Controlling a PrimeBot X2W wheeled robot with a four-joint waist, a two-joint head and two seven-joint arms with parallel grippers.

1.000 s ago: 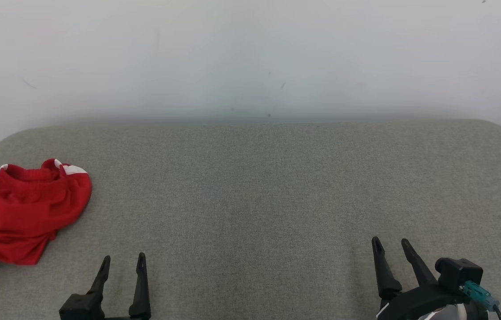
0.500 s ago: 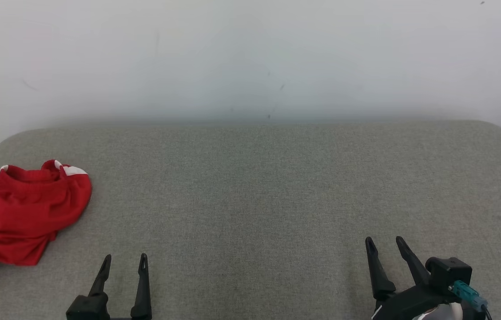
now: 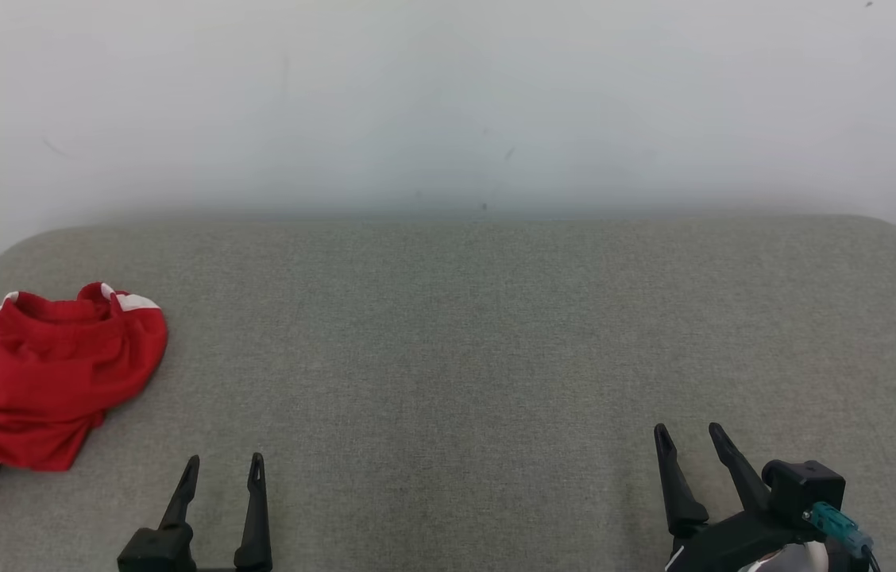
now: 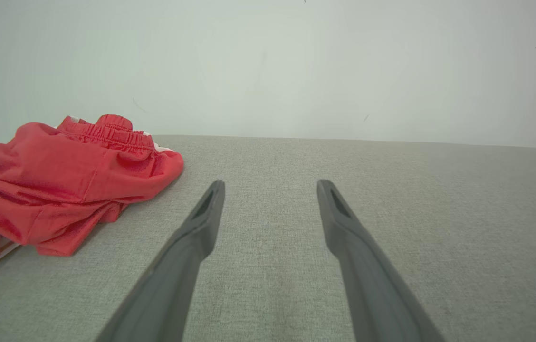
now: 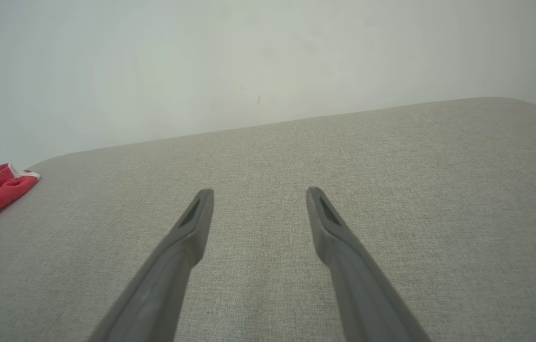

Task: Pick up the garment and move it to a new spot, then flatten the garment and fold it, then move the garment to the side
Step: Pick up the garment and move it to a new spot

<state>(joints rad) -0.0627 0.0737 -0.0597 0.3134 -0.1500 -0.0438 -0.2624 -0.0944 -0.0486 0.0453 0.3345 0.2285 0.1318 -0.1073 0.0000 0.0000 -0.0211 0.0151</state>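
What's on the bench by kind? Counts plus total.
red shorts, white trim, crumpled at the left end: 1
grippers, both open and empty: 2 (left gripper, right gripper)
grey fabric surface: 1
Total: 4
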